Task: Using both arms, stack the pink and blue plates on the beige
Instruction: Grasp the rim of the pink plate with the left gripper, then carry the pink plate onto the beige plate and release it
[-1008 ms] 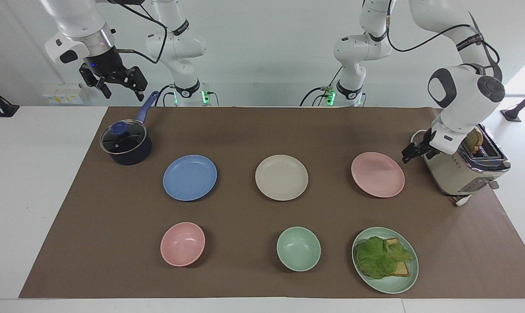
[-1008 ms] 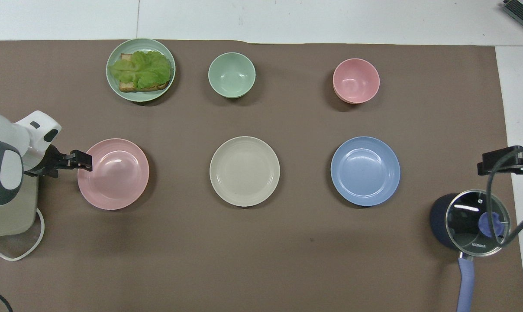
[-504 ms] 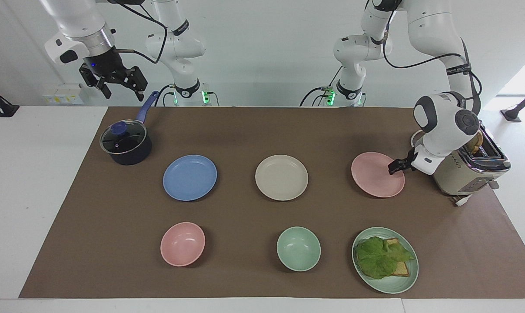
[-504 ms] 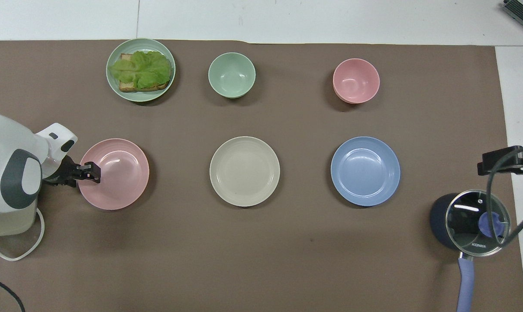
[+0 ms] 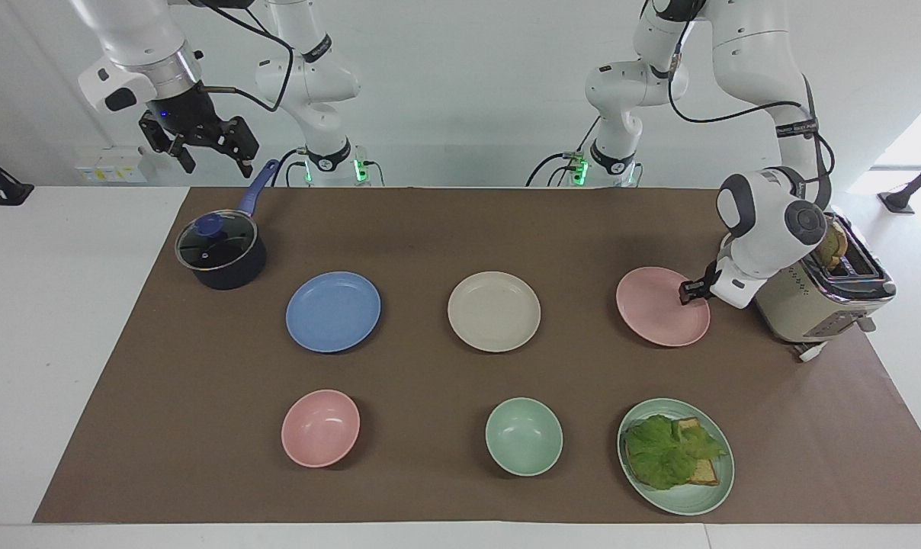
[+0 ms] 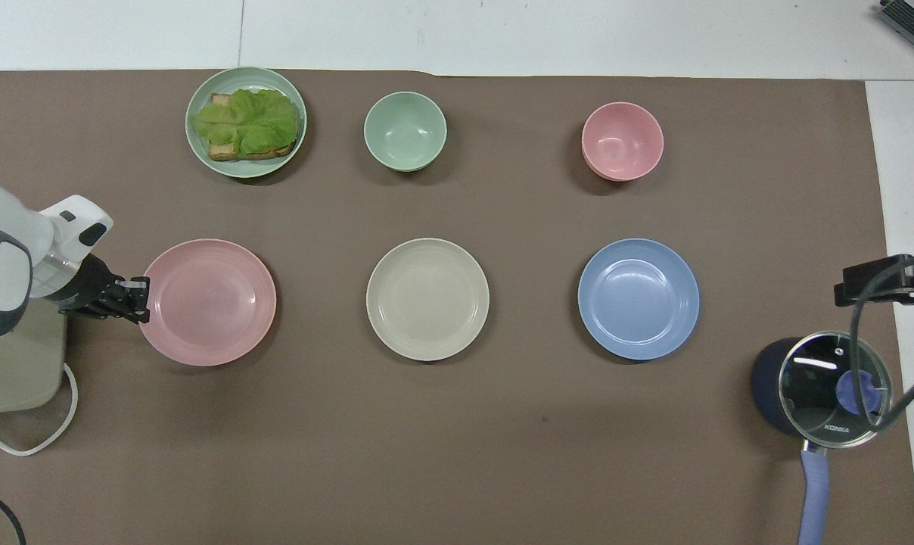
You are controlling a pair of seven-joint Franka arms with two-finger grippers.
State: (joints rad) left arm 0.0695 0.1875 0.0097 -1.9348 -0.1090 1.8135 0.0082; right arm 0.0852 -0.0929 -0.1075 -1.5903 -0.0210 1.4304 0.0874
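Pale pink round plastic plate (image 5: 659,309) beside cream-beige round plate (image 5: 494,311): left gripper (image 5: 690,291) clamped on its rim. Right gripper (image 5: 205,146) spread, holding nothing, over saucepan.

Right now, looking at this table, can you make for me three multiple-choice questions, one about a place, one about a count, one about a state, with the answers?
1. What lies between the pink plate and the blue plate?
A. the saucepan
B. the beige plate
C. the toaster

2. How many bowls are on the mat?
A. two
B. three
C. four

3. What does the left pincer do?
A. hangs open above the saucepan
B. holds the green bowl
C. is shut on the pink plate's rim

Answers:
B, the beige plate sits mid-row.
A, only a pink bowl and a green bowl show.
C, its fingertips pinch the rim beside the toaster.
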